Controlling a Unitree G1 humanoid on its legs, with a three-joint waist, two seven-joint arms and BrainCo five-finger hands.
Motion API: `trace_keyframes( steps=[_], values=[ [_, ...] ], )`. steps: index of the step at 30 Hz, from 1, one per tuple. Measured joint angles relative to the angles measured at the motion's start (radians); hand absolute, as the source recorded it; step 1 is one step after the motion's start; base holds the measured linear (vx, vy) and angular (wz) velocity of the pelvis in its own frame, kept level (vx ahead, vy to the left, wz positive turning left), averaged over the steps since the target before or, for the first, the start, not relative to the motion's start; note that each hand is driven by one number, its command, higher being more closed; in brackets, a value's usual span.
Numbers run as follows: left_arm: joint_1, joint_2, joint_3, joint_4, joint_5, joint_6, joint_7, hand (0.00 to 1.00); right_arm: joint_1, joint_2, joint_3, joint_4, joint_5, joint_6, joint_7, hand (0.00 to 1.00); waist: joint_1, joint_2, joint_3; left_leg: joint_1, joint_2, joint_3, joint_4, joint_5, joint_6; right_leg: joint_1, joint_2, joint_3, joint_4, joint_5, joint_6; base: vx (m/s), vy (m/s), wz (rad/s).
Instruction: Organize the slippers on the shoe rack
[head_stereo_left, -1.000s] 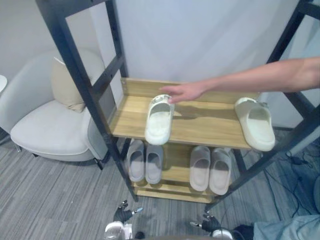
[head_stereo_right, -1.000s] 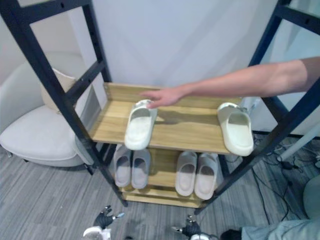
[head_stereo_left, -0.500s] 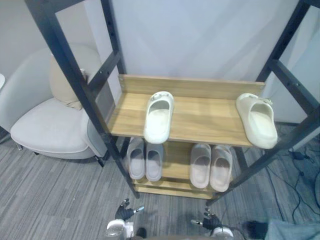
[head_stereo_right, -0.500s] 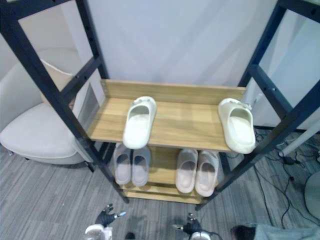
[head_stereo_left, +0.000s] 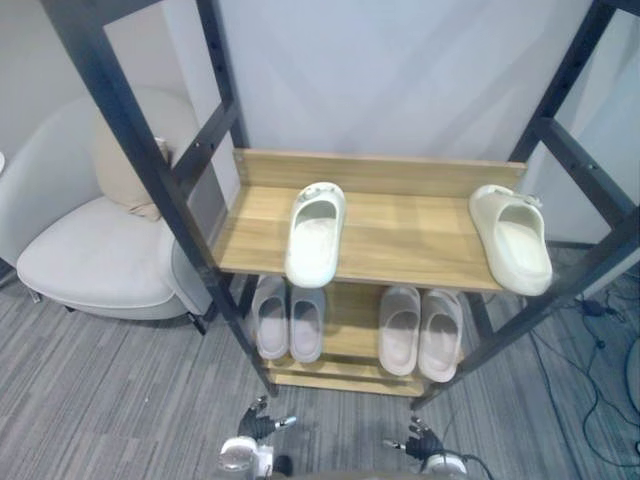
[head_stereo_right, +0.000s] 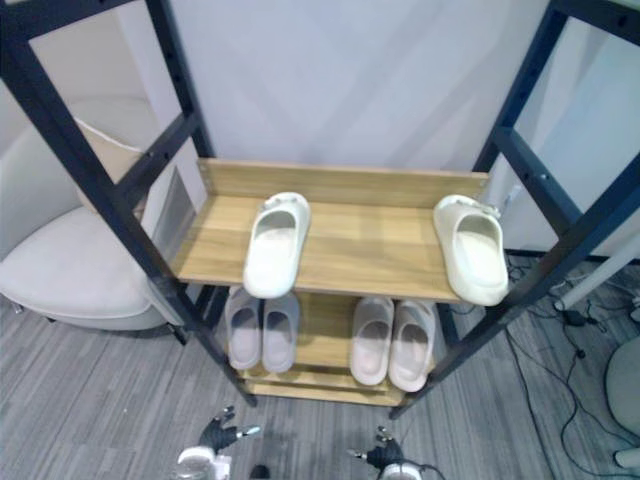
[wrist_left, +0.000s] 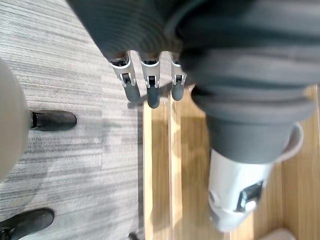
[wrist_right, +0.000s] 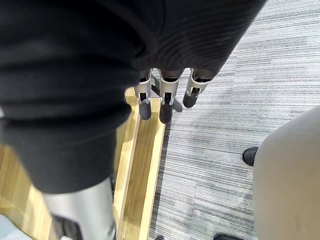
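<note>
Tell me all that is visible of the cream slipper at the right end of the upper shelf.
The cream slipper is a one-piece slide, seemingly soft moulded foam, with a broad strap bearing a small ornament. It lies sole down on the upper wooden shelf, toe toward the back, heel at the front edge, well apart from the other cream slipper.

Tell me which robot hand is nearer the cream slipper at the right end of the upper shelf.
Right. The right robot hand hangs low before the rack, below the slipper and toward the middle; the left robot hand hangs farther left.
</note>
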Motion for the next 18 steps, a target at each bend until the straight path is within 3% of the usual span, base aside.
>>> trace_keyframes(
  steps=[3,7,14,18],
  values=[
    [-0.003,-0.001,-0.077,-0.007,0.002,0.0,-0.003,0.0,0.0,0.0,0.0,0.0,0.001,0.0,0.0,0.0,-0.001,0.0,0.0,0.0,0.001,0.0,0.0,0.0,0.0,0.0,0.001,0.002,0.0,0.0,-0.001,0.0,0.0,0.0],
    [0.006,0.038,-0.276,-0.137,-0.006,0.003,-0.026,0.0,0.001,-0.003,0.001,-0.001,0.002,0.001,0.0,0.0,-0.002,0.001,0.0,0.0,0.001,-0.001,0.0,0.0,0.0,-0.001,0.002,0.002,0.0,0.001,-0.001,0.0,0.0,0.0],
    [0.03,0.145,-0.611,-0.726,-0.169,-0.001,-0.159,0.0,0.011,-0.009,0.011,-0.02,0.007,-0.001,0.0,0.0,-0.003,0.01,-0.005,-0.001,0.002,-0.001,0.006,0.0,0.0,-0.003,0.001,0.003,0.0,0.001,0.0,0.0,0.0,0.0],
    [0.014,0.142,-0.684,-0.941,-0.246,-0.014,-0.2,0.0,0.028,-0.02,0.027,-0.048,0.007,-0.001,-0.001,0.0,-0.002,0.027,-0.022,-0.002,0.006,0.0,0.006,0.0,0.0,-0.005,0.002,0.004,-0.002,0.006,0.002,-0.01,-0.01,-0.04]
  ],
)
